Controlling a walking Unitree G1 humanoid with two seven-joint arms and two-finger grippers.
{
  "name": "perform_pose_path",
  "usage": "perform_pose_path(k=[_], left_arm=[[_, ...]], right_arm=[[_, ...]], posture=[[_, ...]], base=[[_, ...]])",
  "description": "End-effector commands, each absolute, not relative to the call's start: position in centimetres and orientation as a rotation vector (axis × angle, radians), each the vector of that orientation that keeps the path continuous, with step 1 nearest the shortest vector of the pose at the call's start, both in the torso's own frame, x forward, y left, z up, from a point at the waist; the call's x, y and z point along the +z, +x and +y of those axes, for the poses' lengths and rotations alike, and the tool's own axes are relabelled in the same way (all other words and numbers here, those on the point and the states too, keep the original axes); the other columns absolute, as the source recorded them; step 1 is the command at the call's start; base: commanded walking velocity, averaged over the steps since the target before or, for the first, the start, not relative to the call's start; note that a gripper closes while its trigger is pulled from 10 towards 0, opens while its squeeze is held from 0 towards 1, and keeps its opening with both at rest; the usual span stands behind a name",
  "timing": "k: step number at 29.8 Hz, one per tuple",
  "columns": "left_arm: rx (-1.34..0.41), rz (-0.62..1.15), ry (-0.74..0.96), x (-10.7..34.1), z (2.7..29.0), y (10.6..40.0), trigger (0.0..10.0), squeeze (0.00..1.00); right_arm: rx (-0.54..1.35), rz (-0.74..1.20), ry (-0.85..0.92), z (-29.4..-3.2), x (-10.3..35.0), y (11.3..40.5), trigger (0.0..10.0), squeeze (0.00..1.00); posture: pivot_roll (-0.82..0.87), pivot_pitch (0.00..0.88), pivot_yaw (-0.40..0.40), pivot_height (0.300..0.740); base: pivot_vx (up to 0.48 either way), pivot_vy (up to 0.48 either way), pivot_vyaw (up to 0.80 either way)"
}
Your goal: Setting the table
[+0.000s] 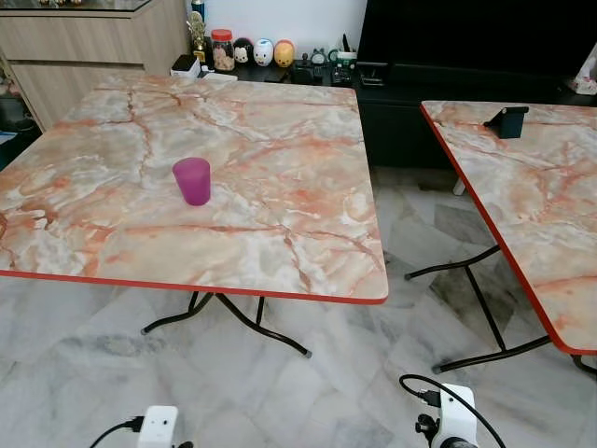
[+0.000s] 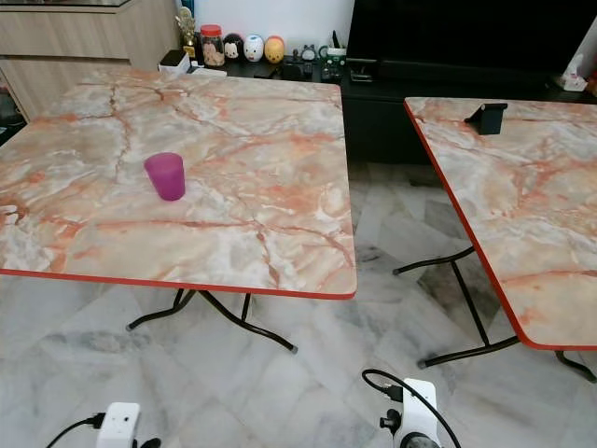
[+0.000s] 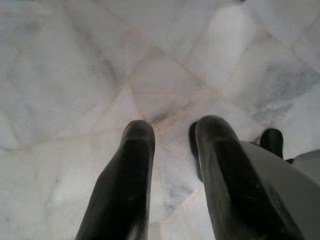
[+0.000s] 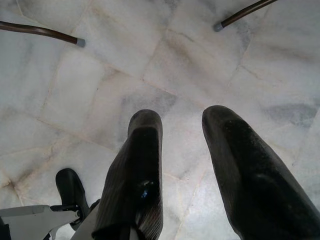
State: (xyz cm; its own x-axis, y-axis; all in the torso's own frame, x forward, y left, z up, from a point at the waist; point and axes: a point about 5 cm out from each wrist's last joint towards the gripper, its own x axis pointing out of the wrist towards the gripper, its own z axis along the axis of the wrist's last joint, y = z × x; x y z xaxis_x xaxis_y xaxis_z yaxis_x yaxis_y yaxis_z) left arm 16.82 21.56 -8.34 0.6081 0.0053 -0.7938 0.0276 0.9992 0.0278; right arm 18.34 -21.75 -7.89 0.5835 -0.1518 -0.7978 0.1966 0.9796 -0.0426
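A purple cup (image 1: pixel 192 180) stands upright, alone, near the middle of the left marble-patterned table (image 1: pixel 280 233). Both arms hang low at the bottom of the head views, well short of that table; only their white wrist parts show there. In the left wrist view my left gripper (image 3: pixel 172 132) points down at the floor, open, nothing between its fingers (image 3: pixel 130 170). My right gripper (image 4: pixel 182 125) is likewise open and empty over the floor, with black table feet (image 4: pixel 77 42) beyond it.
A second marble-patterned table (image 1: pixel 532 187) stands to the right, with a small dark stand (image 1: pixel 508 121) on it. A gap of marble floor (image 1: pixel 410 233) runs between the tables. Black folding legs (image 1: pixel 252 322) spread under each. A dark cabinet with jars and figurines (image 1: pixel 252 51) lines the back.
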Motion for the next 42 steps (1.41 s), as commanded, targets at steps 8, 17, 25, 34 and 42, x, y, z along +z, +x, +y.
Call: perform_pose_path(k=[8,17,25,34,42], left_arm=[[-0.016,0.916,0.043,-8.2,21.3,17.3,10.0,0.0],[-0.028,0.905,0.055,-8.1,21.2,17.5,10.0,0.0],[-0.034,0.891,0.059,-7.9,21.2,17.8,10.0,0.0],[-0.033,0.884,0.05,-7.8,21.1,18.1,10.0,0.0],[-0.038,0.889,0.051,-7.9,20.9,18.2,10.0,0.0]], right_arm=[[-0.199,0.919,0.046,-21.9,-7.9,18.3,10.0,0.0],[-0.192,0.924,0.035,-22.0,-7.9,18.1,10.0,0.0],[-0.18,0.925,0.034,-21.8,-8.0,18.1,10.0,0.0],[-0.17,0.926,0.03,-21.7,-8.0,18.1,10.0,0.0],[-0.165,0.926,0.026,-21.7,-8.0,18.1,10.0,0.0]], posture=[[0.09,0.0,-0.017,0.727],[0.09,0.0,-0.019,0.727],[0.09,0.0,-0.016,0.727],[0.09,0.0,-0.019,0.727],[0.09,0.0,-0.024,0.727]], base=[[0.0,0.426,0.0],[0.0,0.166,0.0],[0.0,0.0,0.0],[0.0,0.0,0.0],[0.0,0.33,0.0]])
